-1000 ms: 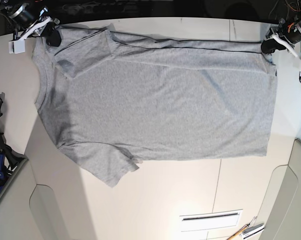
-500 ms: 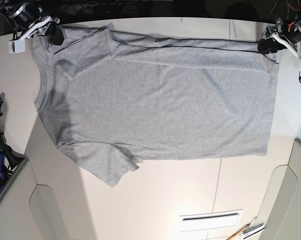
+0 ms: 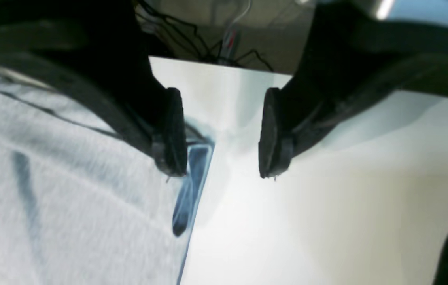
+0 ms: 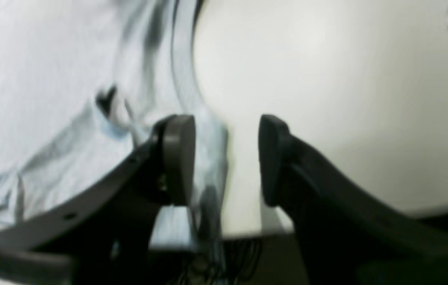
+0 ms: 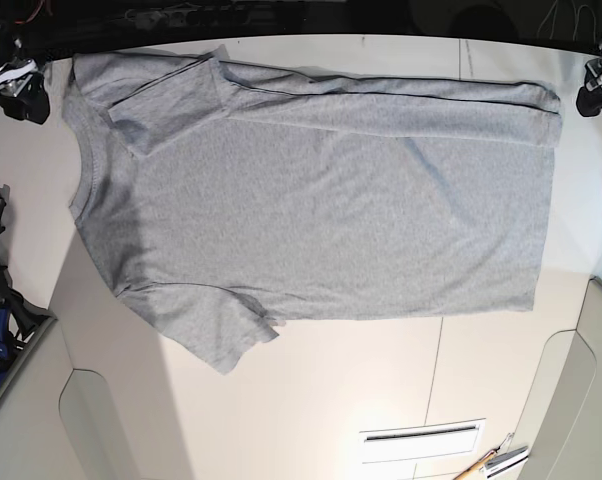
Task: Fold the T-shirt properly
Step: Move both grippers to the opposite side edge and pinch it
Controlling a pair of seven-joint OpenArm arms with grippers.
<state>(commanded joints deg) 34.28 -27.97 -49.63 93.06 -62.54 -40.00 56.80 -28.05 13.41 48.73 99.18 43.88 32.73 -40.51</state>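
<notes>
From my remote station I am drawing the left gripper (image 3: 224,134) and right gripper (image 4: 225,160), fingers apart, outward off the grey T-shirt (image 5: 331,200), now lying part-folded on the desk (image 5: 311,415), apparently leaving its far-edge fold ready for another.

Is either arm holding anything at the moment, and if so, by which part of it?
Nothing is held: the left pincer and right pincer are both open, with the T-shirt lying on the table.
</notes>
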